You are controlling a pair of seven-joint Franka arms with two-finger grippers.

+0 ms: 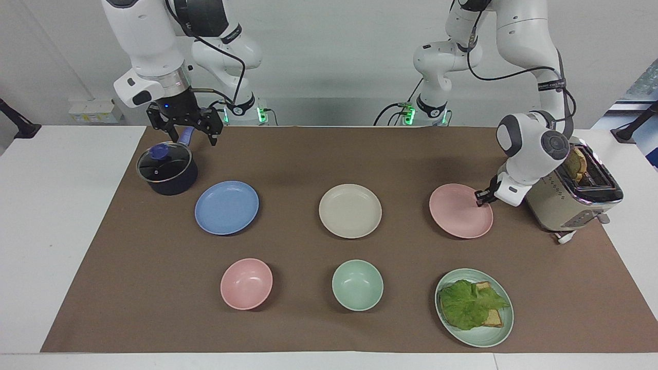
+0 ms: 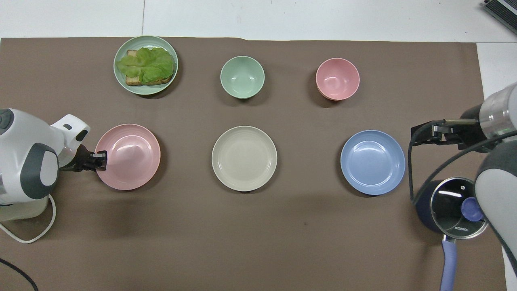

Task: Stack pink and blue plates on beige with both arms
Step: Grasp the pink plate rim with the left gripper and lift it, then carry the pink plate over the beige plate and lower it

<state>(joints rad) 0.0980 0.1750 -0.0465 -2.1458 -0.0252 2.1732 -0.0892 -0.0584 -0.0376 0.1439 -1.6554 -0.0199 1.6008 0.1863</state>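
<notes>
Black fingers of the left gripper [image 1: 482, 197] are closing on the rim of the pink plate [image 1: 459, 211] at the edge beside the toaster [image 1: 570, 198], at the left arm's end of the brown mat [image 1: 329, 318]. Beige plate [image 1: 350, 210] sits mid-mat, blue plate [image 1: 226, 207] toward the right arm's end, well apart. Right gripper [image 1: 183, 126] waits wide open above the lidded pot [image 1: 166, 168].
</notes>
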